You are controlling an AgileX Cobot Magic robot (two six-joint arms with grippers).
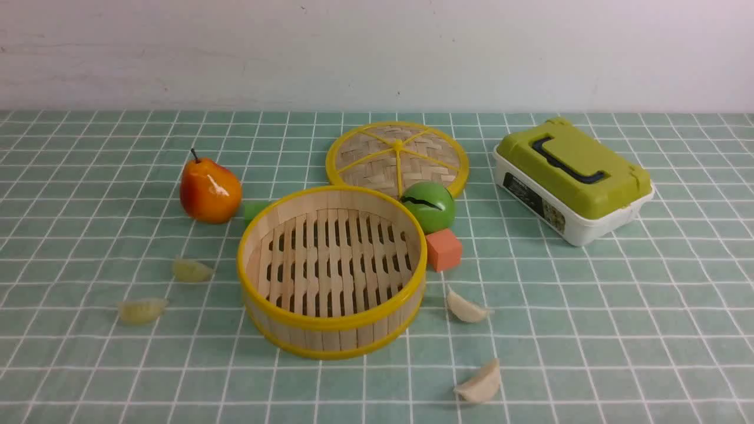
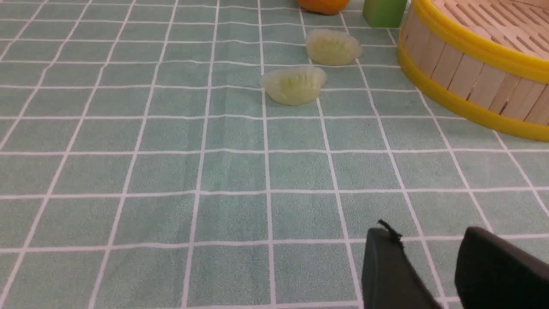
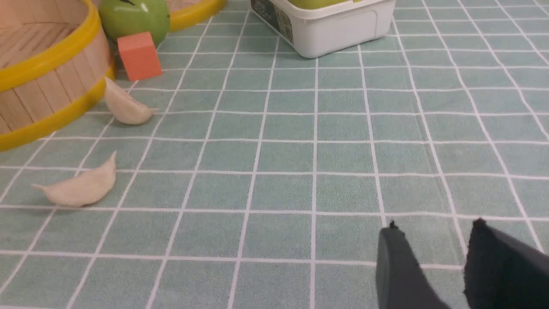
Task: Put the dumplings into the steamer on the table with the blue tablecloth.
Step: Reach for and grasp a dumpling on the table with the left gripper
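The steamer (image 1: 331, 268) stands empty in the middle of the blue tablecloth (image 1: 589, 330). Two pale yellow-green dumplings (image 1: 192, 270) (image 1: 142, 310) lie to its left; the left wrist view shows them as well (image 2: 333, 46) (image 2: 294, 85) beside the steamer (image 2: 467, 81). Two cream-white dumplings (image 1: 466, 308) (image 1: 480, 383) lie to its right, seen also in the right wrist view (image 3: 124, 106) (image 3: 79, 189). My left gripper (image 2: 429, 234) is open over bare cloth, well short of the dumplings. My right gripper (image 3: 434, 225) is open too, holding nothing. Neither arm shows in the front view.
A flat woven lid (image 1: 397, 157) lies behind the steamer. A green apple (image 1: 431, 205) and an orange block (image 1: 443, 249) sit at its right rear, a small green block (image 1: 255, 210) and a pear (image 1: 209, 189) at its left rear. A green-lidded white box (image 1: 572, 179) stands at the right.
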